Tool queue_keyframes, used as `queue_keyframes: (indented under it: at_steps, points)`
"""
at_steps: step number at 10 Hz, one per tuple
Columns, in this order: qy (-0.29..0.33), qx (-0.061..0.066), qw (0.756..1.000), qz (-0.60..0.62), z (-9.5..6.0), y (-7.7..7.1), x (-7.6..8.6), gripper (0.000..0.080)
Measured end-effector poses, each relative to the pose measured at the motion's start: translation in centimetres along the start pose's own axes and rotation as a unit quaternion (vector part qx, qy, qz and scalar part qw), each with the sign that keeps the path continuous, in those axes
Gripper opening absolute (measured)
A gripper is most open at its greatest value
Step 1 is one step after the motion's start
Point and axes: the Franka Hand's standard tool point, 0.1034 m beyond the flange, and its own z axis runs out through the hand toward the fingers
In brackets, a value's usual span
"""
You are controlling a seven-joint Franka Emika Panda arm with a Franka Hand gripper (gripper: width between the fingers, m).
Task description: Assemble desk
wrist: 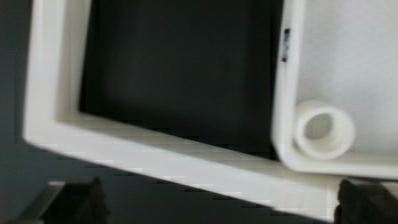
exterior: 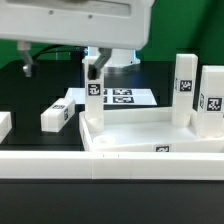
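The desk top [exterior: 150, 139] lies against the long rail [exterior: 110, 162] in front of it. A leg [exterior: 93, 100] stands upright at the top's corner on the exterior view's left, seemingly in its socket. Two legs [exterior: 196, 96] stand at its opposite end. Another leg [exterior: 57, 115] lies flat beyond the first. The marker board [exterior: 125, 97] lies behind the top.

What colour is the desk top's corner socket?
White, like the rest of the desk top; the round socket shows best in the wrist view.
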Motion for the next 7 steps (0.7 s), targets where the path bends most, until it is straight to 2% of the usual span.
queue_keyframes:
  at_steps: [3, 4, 5, 6, 7]
  points:
    - [0.000, 0.002, 0.998, 0.068, 0.1, -0.3, 0.1, 0.0649]
    - [-0.010, 0.034, 0.990, 0.134, 0.1, 0.2, -0.5, 0.0649]
    - [-0.007, 0.061, 0.979, 0.195, 0.0, 2.1, -0.9, 0.0649]
    - [-0.003, 0.070, 0.972, 0.224, 1.1, 4.0, -2.2, 0.0649]
    - [-0.007, 0.078, 0.970, 0.231, 2.4, 5.0, -3.7, 0.0649]
